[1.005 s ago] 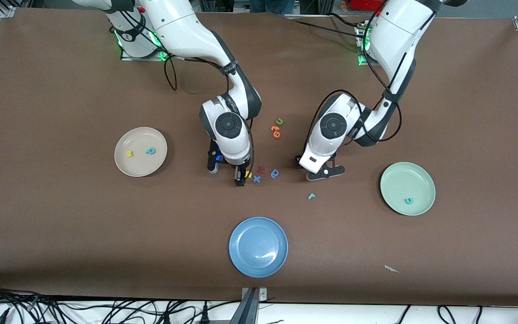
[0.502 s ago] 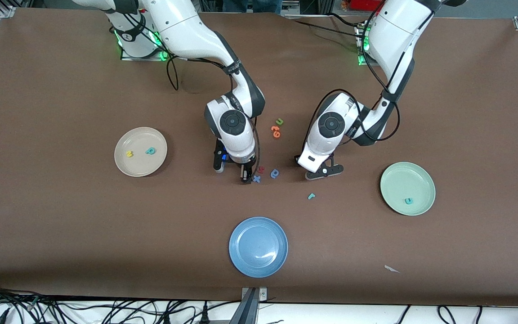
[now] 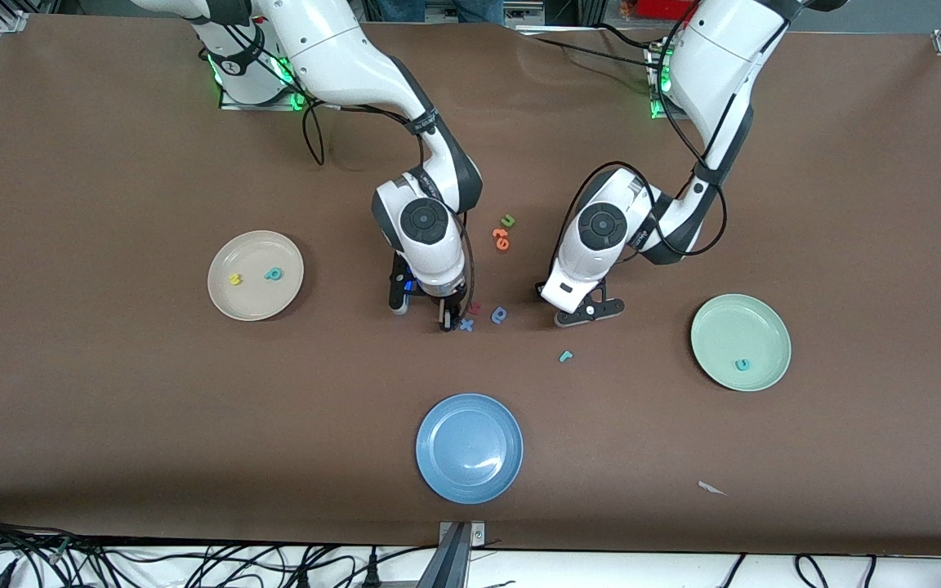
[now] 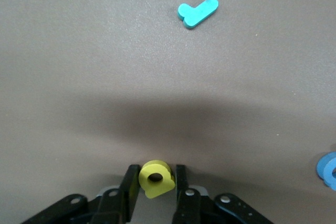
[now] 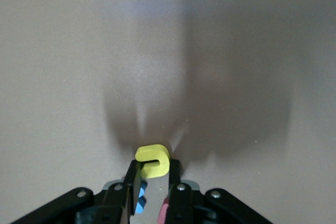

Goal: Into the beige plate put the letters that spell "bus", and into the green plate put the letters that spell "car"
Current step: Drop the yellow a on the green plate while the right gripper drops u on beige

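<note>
Three letters sit plated — two in the beige plate point(image 3: 256, 275), one in the green plate point(image 3: 740, 342); we see the left gripper point(image 4: 155, 183) clenching a yellow a point(image 4: 156, 178), the right gripper point(image 5: 153, 176) a yellow u point(image 5: 153, 160) — the teal r point(image 3: 566, 355) lies loose.

Bright, even overhead light; both wrist views show a soft, broad shadow on the table point(image 4: 79, 51) just ahead of each end effector, whose fingers look slightly blurred.

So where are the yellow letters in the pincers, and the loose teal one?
yellow a point(image 4: 155, 179), left wrist view, its round body.
yellow u point(image 5: 153, 162), right wrist view, its curved top.
teal r point(image 3: 566, 355), front view, its stem.
</note>
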### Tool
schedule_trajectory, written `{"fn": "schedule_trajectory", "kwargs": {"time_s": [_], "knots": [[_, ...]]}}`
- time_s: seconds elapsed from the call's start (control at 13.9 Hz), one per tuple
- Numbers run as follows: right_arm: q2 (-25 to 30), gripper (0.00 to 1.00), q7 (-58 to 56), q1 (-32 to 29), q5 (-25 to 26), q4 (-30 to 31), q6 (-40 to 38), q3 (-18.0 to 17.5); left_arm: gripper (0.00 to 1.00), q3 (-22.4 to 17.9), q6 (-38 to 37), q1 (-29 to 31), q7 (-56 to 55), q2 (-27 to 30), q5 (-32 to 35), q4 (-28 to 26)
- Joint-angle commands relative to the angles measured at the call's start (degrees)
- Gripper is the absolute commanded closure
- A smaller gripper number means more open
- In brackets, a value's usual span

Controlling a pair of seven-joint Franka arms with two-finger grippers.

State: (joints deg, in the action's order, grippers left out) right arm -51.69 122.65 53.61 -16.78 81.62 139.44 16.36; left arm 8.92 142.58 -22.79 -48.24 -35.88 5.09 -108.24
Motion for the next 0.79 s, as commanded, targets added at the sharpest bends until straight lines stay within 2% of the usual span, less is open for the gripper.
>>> {"fn": "schedule_trajectory", "kwargs": {"time_s": [0.0,0.22,0.43,0.57,0.72], "knots": [[1.50,0.91,-1.79,-0.26,2.10,-1.11,-4.25,0.69,0.70,-0.39,0.33,-0.51,-1.42,0.64,1.50,-0.75],[3.78,0.91,-10.02,-0.26,2.72,-1.11,-12.66,3.93,0.74,-0.39,-0.36,-0.33,-0.81,0.73,1.50,-0.31],[6.77,0.90,-27.23,-0.26,2.37,-0.33,-25.31,7.88,0.76,-0.92,-2.29,0.81,3.57,2.04,1.50,-0.05],[9.14,0.90,-39.53,-0.26,2.54,3.34,-31.83,12.10,0.76,-0.92,-7.20,3.44,9.01,2.92,1.50,1.79],[13.87,0.90,-50.35,-0.26,2.54,10.71,-32.04,15.97,0.77,-0.92,-10.73,6.77,15.86,3.62,1.50,3.12]]}}
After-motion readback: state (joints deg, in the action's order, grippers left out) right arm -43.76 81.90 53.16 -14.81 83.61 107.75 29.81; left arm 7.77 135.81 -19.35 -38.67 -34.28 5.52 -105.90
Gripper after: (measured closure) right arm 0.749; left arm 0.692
